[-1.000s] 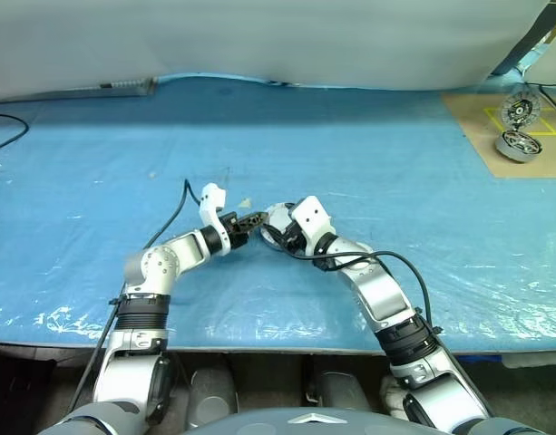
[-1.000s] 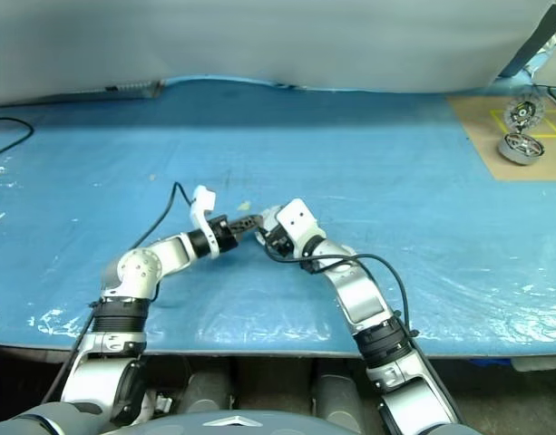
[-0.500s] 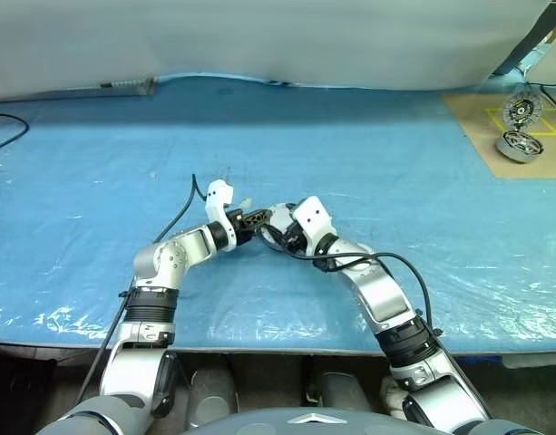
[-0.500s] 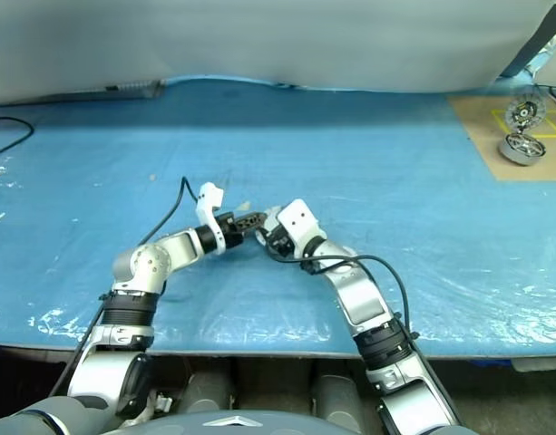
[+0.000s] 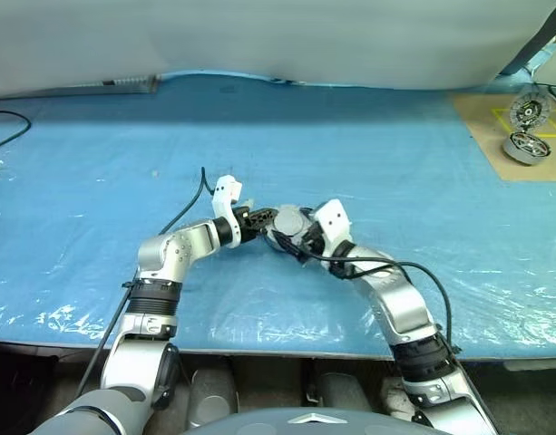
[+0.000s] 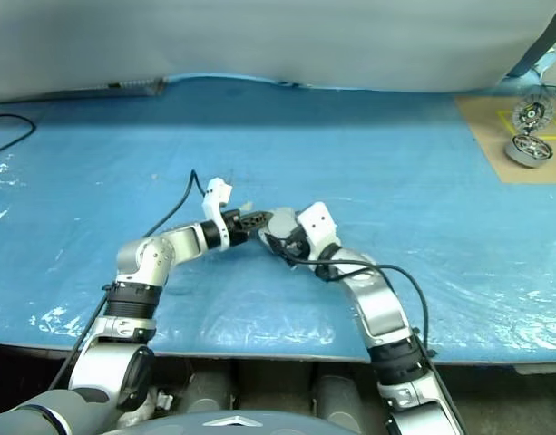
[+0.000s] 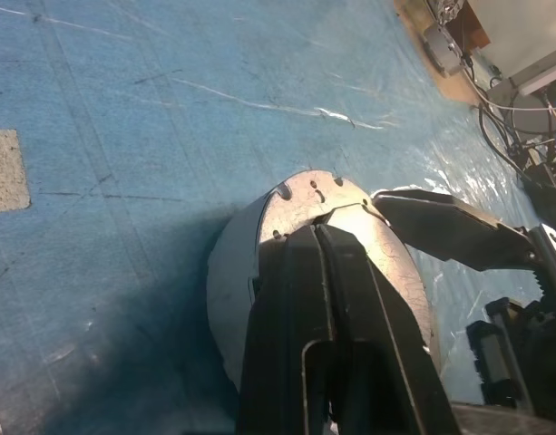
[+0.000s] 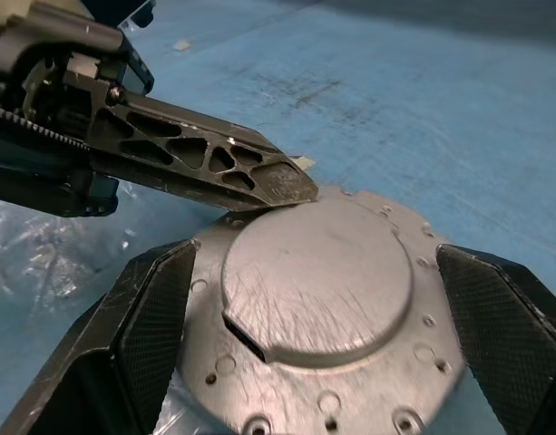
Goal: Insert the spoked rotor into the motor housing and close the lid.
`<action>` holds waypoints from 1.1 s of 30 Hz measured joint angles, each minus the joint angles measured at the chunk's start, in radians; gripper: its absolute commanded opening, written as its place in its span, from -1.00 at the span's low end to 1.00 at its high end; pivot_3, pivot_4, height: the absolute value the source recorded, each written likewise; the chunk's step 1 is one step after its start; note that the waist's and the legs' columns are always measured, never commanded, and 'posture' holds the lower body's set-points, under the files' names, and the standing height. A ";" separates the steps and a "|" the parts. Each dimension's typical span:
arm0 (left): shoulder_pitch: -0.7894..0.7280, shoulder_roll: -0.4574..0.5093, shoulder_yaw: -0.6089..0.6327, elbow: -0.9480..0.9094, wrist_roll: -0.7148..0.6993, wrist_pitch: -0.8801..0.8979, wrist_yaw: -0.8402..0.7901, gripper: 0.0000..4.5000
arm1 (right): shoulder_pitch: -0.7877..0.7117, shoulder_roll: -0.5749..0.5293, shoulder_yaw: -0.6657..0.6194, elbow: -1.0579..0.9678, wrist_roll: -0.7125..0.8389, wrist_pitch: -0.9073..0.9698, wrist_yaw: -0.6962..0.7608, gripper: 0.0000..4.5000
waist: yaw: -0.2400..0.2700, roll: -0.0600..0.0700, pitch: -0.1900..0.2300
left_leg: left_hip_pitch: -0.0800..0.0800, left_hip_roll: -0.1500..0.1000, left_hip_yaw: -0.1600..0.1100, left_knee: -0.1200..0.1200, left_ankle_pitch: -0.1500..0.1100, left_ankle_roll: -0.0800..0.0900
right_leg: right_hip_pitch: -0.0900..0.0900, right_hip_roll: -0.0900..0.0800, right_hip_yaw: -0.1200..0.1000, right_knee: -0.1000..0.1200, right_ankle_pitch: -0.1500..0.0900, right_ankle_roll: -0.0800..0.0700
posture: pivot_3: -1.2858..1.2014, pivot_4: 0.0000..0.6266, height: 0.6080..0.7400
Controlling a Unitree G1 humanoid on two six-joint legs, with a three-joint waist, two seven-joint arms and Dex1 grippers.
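Two grippers meet mid-table in the left eye view, around the motor housing (image 5: 287, 221) on the blue table cover (image 5: 368, 145). Left wrist view: left gripper (image 7: 325, 237), fingers pressed together, tips on the closed lid (image 7: 350, 245). Right wrist view: right gripper (image 8: 336, 290) spread wide, fingers flanking the housing.

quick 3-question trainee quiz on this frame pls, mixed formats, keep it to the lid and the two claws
1. True or false: the lid is down on the motor housing.
2. The left claw is: A) wide open, B) shut with its tip on the lid, C) gripping a cable.
3. Fill in: the right claw's fingers stand ____ either side of the lid.

Key: 1 true. 2 B. 3 open.
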 measured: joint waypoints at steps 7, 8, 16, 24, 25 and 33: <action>-0.005 -0.011 -0.005 0.004 0.015 -0.007 -0.009 -1.00 | 0.090 0.000 -0.161 -0.116 0.211 0.156 0.012 0.99 | 0.000 0.000 0.000 | -0.006 0.000 0.000 -0.001 0.000 0.000 | -0.002 0.000 -0.001 -0.001 0.000 0.000 | 0.03 -0.52 1.00; -0.005 -0.012 -0.006 0.004 0.016 -0.008 -0.009 -1.00 | 0.090 0.007 -0.184 -0.129 0.244 0.183 0.004 0.99 | 0.000 0.000 0.000 | -0.006 0.000 0.000 -0.001 0.000 0.000 | -0.002 0.000 -0.001 -0.001 0.000 0.000 | 0.03 -0.52 1.00; -0.004 -0.021 -0.010 0.003 0.030 -0.011 -0.027 -1.00 | 0.034 0.085 -0.313 -0.100 0.447 0.467 -0.127 0.99 | 0.000 0.000 0.000 | -0.007 0.000 -0.001 -0.004 0.000 0.000 | -0.002 0.000 -0.002 -0.004 0.000 0.000 | 0.03 -0.52 1.00; 0.008 -0.024 -0.012 -0.009 0.038 -0.022 -0.030 -1.00 | -0.044 0.183 -0.407 -0.012 0.562 0.601 -0.245 0.99 | 0.001 0.000 0.000 | -0.007 -0.001 -0.001 -0.007 0.000 0.000 | -0.002 0.000 -0.003 -0.008 0.000 0.000 | 0.03 -0.52 1.00; 0.010 -0.026 -0.012 -0.010 0.040 -0.024 -0.030 -1.00 | -0.055 0.194 -0.428 0.000 0.586 0.620 -0.261 0.99 | 0.001 0.000 0.000 | -0.007 -0.001 -0.001 -0.007 0.000 0.000 | -0.002 0.000 -0.003 -0.008 0.000 0.000 | 0.03 -0.52 1.00; 0.017 -0.033 -0.013 -0.015 0.045 -0.031 -0.029 -1.00 | -0.078 0.245 -0.585 0.058 0.772 0.780 -0.372 0.42 | 0.002 0.001 0.000 | -0.007 -0.001 -0.001 -0.008 0.000 -0.001 | -0.002 0.000 -0.003 -0.008 0.001 0.000 | 0.03 -0.52 1.00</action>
